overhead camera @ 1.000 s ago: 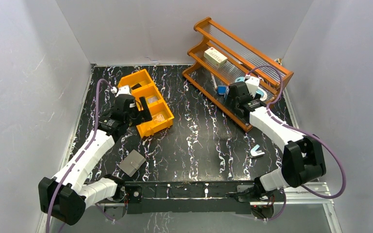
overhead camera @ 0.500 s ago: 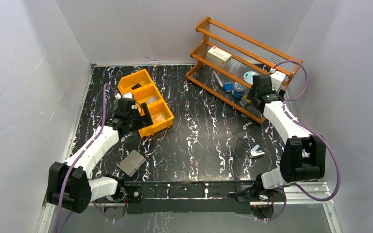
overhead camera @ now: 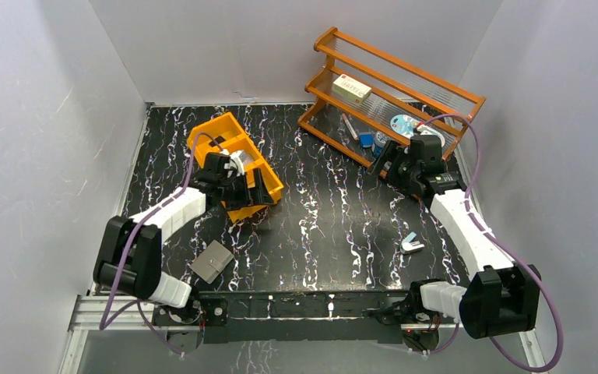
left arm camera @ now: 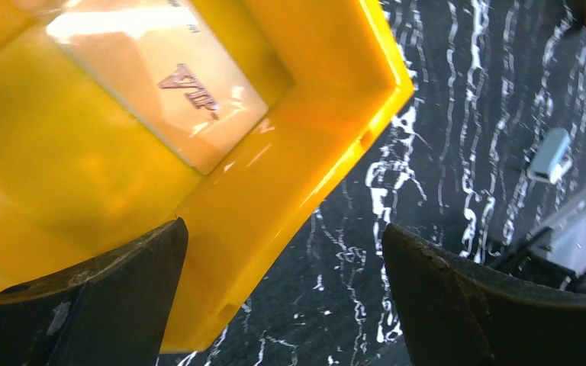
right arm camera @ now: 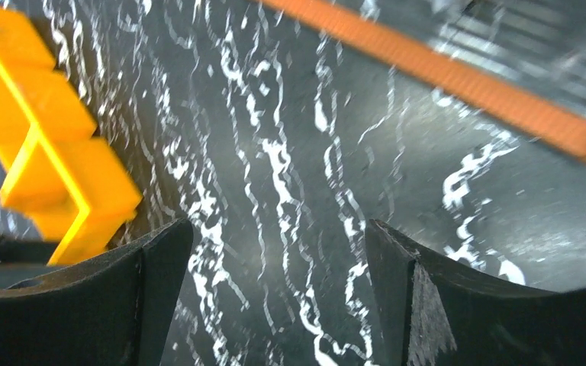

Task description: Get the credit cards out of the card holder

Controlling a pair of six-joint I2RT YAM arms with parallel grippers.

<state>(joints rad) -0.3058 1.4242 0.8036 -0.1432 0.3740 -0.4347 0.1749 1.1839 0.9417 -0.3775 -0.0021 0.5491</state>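
The card holder (overhead camera: pixel 211 261) lies shut on the black marbled table, grey cover up, near the left arm's base. My left gripper (overhead camera: pixel 255 187) is open and empty over the near corner of the orange bin (overhead camera: pixel 274 181). In the left wrist view its jaws (left arm camera: pixel 282 305) straddle the bin wall (left arm camera: pixel 275 183), and a tan-orange card (left arm camera: pixel 160 84) lies flat inside that compartment. A black card (overhead camera: pixel 219 140) seems to lie in the far compartment. My right gripper (overhead camera: pixel 389 162) is open and empty, in front of the rack; in the right wrist view (right arm camera: pixel 278 297) only table shows between its jaws.
A wooden rack (overhead camera: pixel 405 101) stands at the back right with a cream box (overhead camera: pixel 353 88) and small items on it. A small white and blue object (overhead camera: pixel 413 245) lies on the table at the right. Walls close in on three sides.
My left gripper has moved right, from beside the bin to over its near corner. My right gripper has risen a little in front of the rack.
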